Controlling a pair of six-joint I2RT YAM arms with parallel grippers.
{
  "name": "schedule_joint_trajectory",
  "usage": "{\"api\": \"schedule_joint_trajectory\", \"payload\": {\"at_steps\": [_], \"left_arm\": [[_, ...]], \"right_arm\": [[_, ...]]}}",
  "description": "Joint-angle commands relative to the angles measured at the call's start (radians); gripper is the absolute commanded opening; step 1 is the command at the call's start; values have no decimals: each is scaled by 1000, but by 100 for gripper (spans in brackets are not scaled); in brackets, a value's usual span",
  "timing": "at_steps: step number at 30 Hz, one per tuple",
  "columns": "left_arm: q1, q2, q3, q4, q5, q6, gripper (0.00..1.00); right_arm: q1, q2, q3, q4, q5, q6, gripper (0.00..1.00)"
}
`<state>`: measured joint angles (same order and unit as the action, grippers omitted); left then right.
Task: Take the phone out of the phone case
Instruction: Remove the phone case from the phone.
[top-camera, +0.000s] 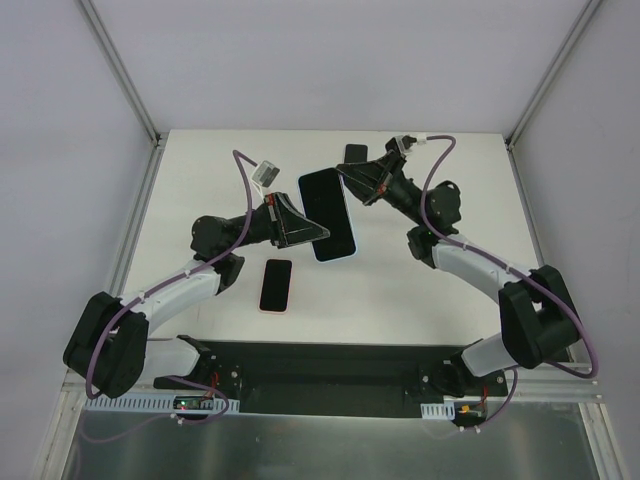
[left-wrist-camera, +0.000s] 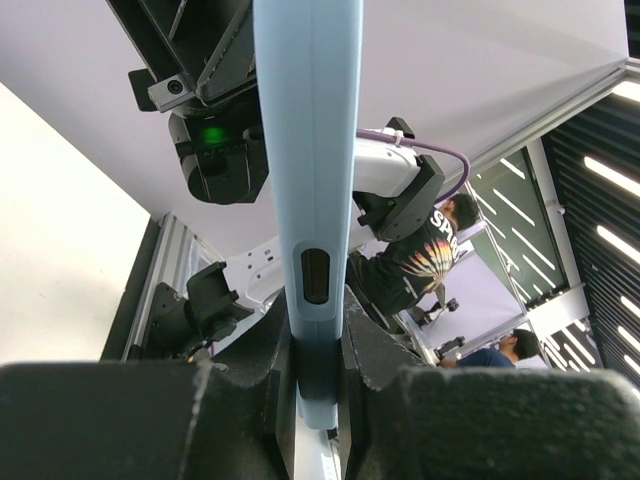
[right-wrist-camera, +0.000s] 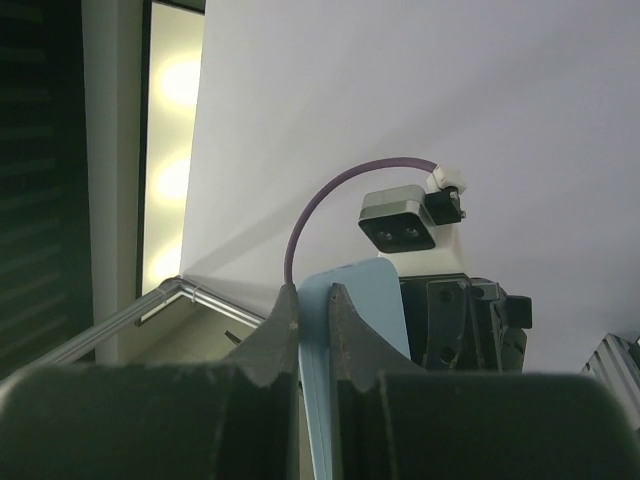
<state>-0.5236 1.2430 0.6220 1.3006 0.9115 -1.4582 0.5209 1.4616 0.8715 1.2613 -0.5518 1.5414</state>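
A phone with a black screen (top-camera: 326, 210) sits in a light-blue case (top-camera: 349, 251), held up above the table, screen facing up. My left gripper (top-camera: 318, 233) is shut on the case's lower left edge. In the left wrist view the case's blue side (left-wrist-camera: 305, 150) runs up from between the fingers (left-wrist-camera: 250, 360). My right gripper (top-camera: 349, 178) is shut on the case's upper right corner. In the right wrist view the blue case (right-wrist-camera: 360, 300) is pinched between the jaws, and the gripper (right-wrist-camera: 313, 310) grips its edge.
A second phone in a pink case (top-camera: 276, 285) lies flat on the white table left of centre. A small black object (top-camera: 355, 153) lies near the back edge. The black base plate (top-camera: 320, 365) spans the near edge. Frame posts stand at the back corners.
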Motion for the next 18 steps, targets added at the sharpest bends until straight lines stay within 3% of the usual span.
{"api": "schedule_joint_trajectory", "payload": {"at_steps": [1, 11, 18], "left_arm": [[-33, -27, 22, 180, 147, -2, 0], [-33, -100, 73, 187, 173, -11, 0], [-33, -151, 88, 103, 170, 47, 0]], "right_arm": [[27, 20, 72, 271, 27, 52, 1], [41, 52, 96, 271, -7, 43, 1], [57, 65, 132, 273, -5, 43, 1]]}}
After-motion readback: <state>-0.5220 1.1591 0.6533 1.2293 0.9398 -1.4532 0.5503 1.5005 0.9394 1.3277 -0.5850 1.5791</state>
